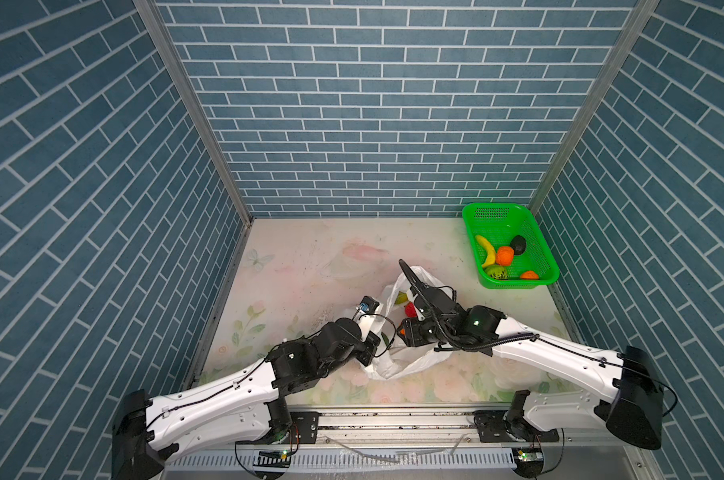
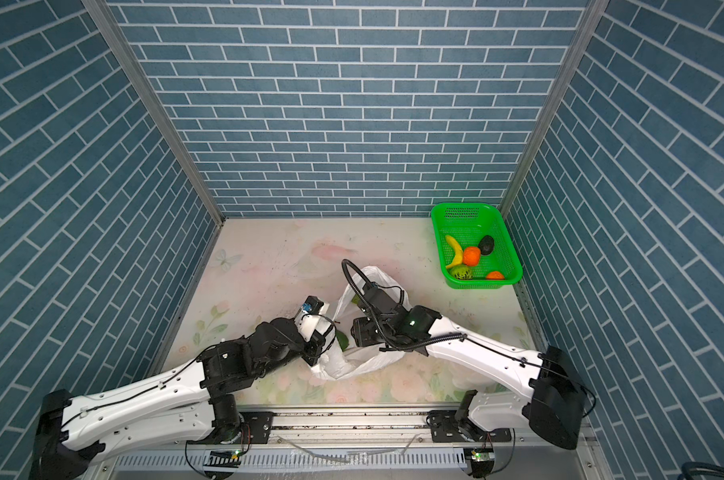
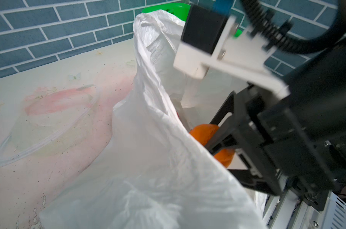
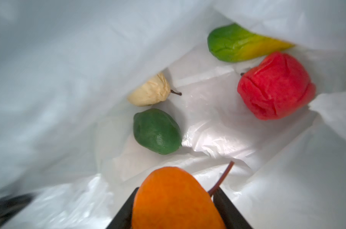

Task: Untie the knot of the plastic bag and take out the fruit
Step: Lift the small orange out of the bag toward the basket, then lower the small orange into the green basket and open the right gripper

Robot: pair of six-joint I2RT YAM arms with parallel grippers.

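The floral-covered table (image 1: 310, 257) carries everything, and both arms reach in from its front edge to meet over the plastic bag (image 1: 393, 368), which lies a little right of the middle, nearer the front edge than the back, its mouth gaping open. The green basket (image 1: 497, 205) sits in the far right corner, well apart from the bag. The left gripper (image 1: 376, 351) is closed at the bag's near left rim, pinching the film and holding it up (its fingertips are hidden behind the plastic in the left wrist view). The right gripper (image 4: 177, 189) reaches into the mouth, its jaws clamped on either side of an orange fruit (image 4: 174, 204). Deeper inside the bag lie a bumpy red fruit (image 4: 275, 87), a yellow-green mango (image 4: 243, 43) just beside it, a green avocado (image 4: 157, 131) and a cream-white fruit (image 4: 150, 92). In the basket lie a banana (image 1: 488, 249), a tangerine (image 1: 504, 255), a dark avocado (image 1: 519, 244) and a kiwi half (image 1: 497, 272).
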